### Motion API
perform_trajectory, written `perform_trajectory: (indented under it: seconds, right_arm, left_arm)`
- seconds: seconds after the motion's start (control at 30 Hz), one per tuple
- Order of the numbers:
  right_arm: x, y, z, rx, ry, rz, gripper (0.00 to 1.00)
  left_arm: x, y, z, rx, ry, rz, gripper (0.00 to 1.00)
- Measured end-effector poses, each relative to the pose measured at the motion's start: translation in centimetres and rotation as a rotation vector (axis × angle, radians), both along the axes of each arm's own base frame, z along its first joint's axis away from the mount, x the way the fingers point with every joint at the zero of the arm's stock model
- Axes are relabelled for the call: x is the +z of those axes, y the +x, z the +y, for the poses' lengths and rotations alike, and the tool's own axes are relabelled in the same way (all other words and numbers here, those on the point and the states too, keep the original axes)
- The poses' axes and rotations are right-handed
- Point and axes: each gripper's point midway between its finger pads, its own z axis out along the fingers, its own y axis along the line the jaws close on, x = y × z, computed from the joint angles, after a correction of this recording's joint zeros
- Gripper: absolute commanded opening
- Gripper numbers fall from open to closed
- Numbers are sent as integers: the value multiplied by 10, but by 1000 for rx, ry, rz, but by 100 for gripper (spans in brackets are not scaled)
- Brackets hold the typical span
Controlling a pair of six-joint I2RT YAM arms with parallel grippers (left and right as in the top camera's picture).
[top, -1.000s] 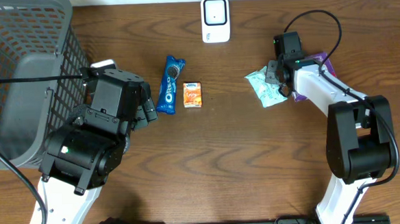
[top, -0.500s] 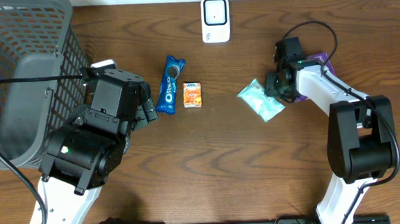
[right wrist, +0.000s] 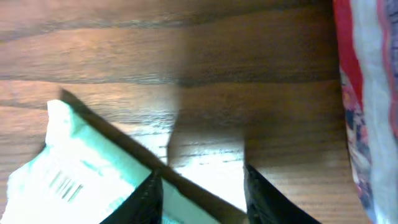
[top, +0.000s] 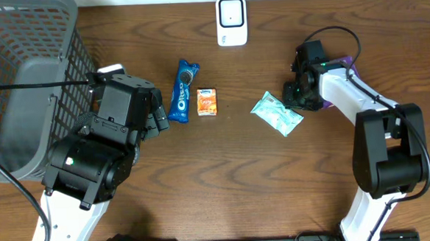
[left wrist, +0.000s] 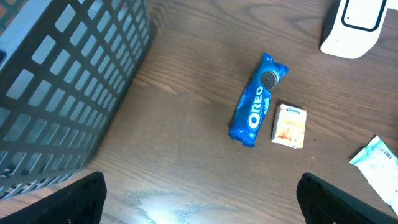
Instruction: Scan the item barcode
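1. Mint-green packet point(top: 276, 113) lies flat on the table point(top: 277, 184), right of centre and well below the white scanner point(top: 231, 21). A black barcode point(right wrist: 65, 185) faces up on it in the right wrist view; no lettering legible.
2. Right gripper point(top: 300, 97) sits at the packet's right end. Fingers point(right wrist: 152, 193) parted, bare wood visible between them; the packet's edge runs into the gap. Contact: cannot tell.
3. Purple packet point(top: 352, 63) lies beside the right arm; wording blurred.
4. Small orange box point(top: 207, 102) left of the green packet; print too small to read.
5. Blue pack marked "OREO" point(top: 183, 90) just beside the box, not touching it.
6. Left gripper point(left wrist: 202, 199) hangs over bare table left of the OREO pack, fingers spread wide, holding nothing.
7. Grey mesh basket point(top: 21, 71) at far left.
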Motion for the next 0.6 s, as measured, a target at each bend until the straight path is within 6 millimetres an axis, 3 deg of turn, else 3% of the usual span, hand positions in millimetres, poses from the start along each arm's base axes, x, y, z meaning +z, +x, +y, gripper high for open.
perform_trajectory:
  seconds: [0.3, 0.43, 0.6]
  right_arm:
    - [42, 1, 15, 114, 69, -79, 69]
    - [40, -10, 25, 227, 112, -60, 80]
    - [23, -31, 28, 327, 123, -18, 80]
  left_arm:
    - [0, 0, 0, 0, 0, 0, 98]
    - [0, 0, 0, 0, 0, 0, 98]
    - [0, 0, 0, 0, 0, 0, 98]
